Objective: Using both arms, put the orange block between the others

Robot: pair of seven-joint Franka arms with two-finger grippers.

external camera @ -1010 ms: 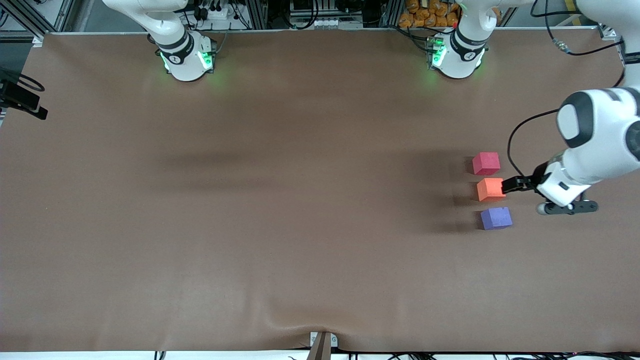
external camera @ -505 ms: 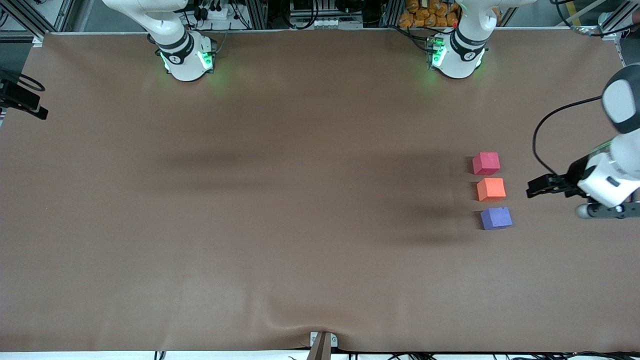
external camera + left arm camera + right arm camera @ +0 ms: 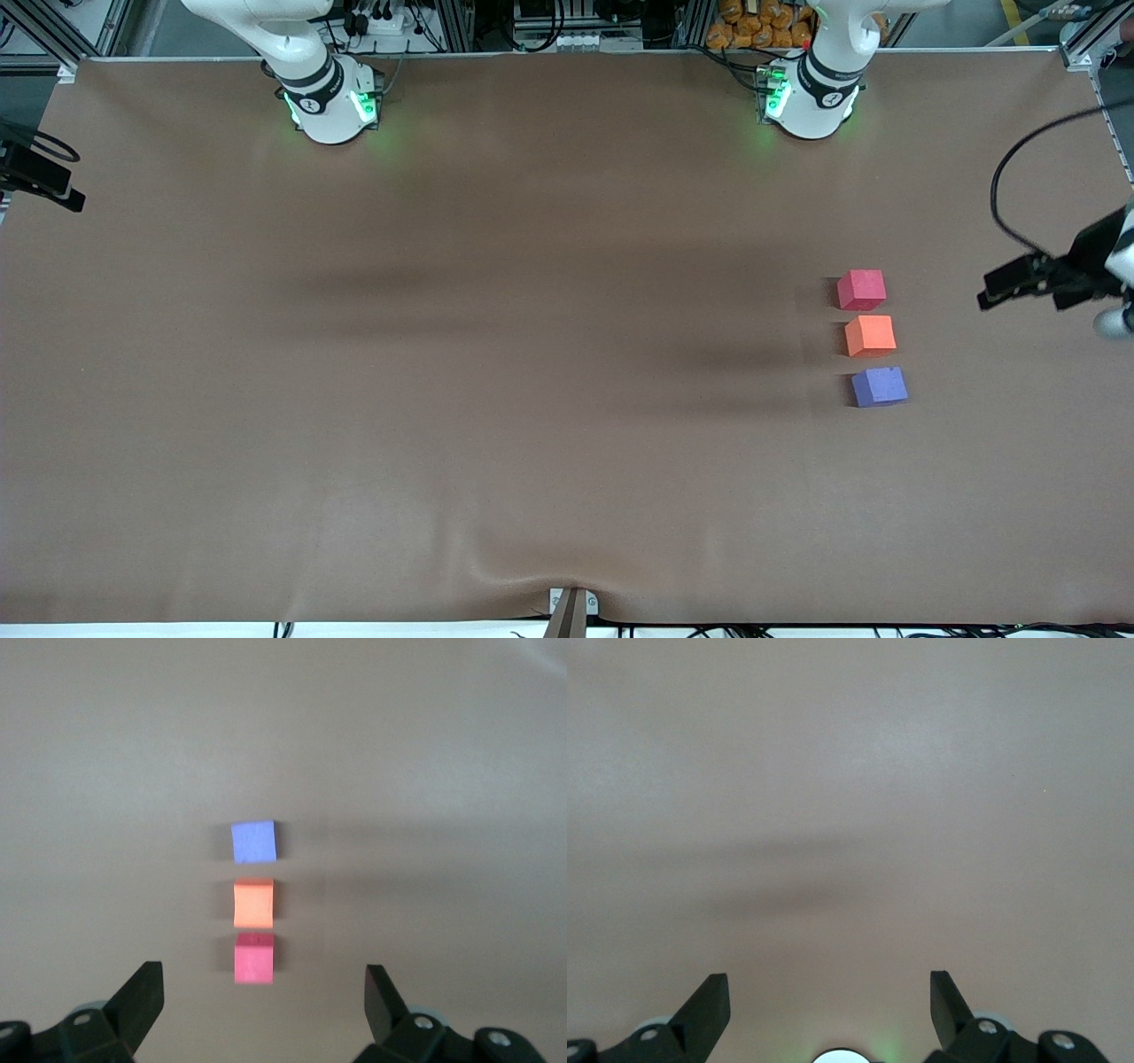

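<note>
The orange block (image 3: 870,336) sits on the brown table in a tight row, with the red-pink cube (image 3: 861,290) farther from the front camera and the blue-purple cube (image 3: 879,386) nearer. The left wrist view shows the same row: blue-purple cube (image 3: 253,842), orange block (image 3: 253,903), red-pink cube (image 3: 254,958). My left gripper (image 3: 990,292) (image 3: 261,985) is open and empty, high up in the air above the row. My right gripper (image 3: 828,985) is open and empty over bare table, by its own base.
The two arm bases (image 3: 330,99) (image 3: 808,96) stand along the table edge farthest from the front camera. A black cable (image 3: 1001,199) loops off the left arm. A black device (image 3: 40,182) sits at the right arm's end, and a small bracket (image 3: 571,607) at the near edge.
My left gripper has drawn away from the orange block, nearly straight up. All three cubes stayed in place.
</note>
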